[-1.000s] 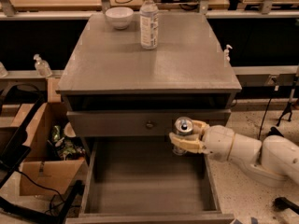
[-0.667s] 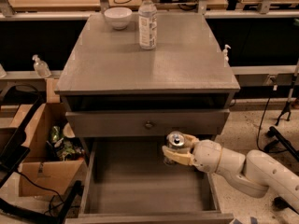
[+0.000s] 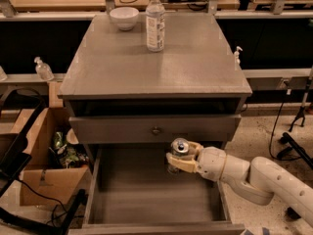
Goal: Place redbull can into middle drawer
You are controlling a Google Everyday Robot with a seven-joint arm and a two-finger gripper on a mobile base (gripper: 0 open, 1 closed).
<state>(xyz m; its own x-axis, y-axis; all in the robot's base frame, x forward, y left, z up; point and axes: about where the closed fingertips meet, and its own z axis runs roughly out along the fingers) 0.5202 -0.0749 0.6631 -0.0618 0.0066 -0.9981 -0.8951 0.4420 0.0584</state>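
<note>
Gripper (image 3: 179,156) sits over the far right part of the open middle drawer (image 3: 142,195), with the arm entering from the right. Tan fingers (image 3: 177,162) pinch the redbull can (image 3: 180,146) around its body. The can is upright, silver top up, above the bare grey floor and apparently not touching it.

Handling, judged: thin-walled, light, smooth metal. Likely slippery, dents under a hard squeeze, and tips easily because it is slim and tall. Best hold is mid-body with moderate force.

Water bottle (image 3: 155,21) and bowl (image 3: 123,17) stand on the cabinet top (image 3: 195,67), well apart from the work
</note>
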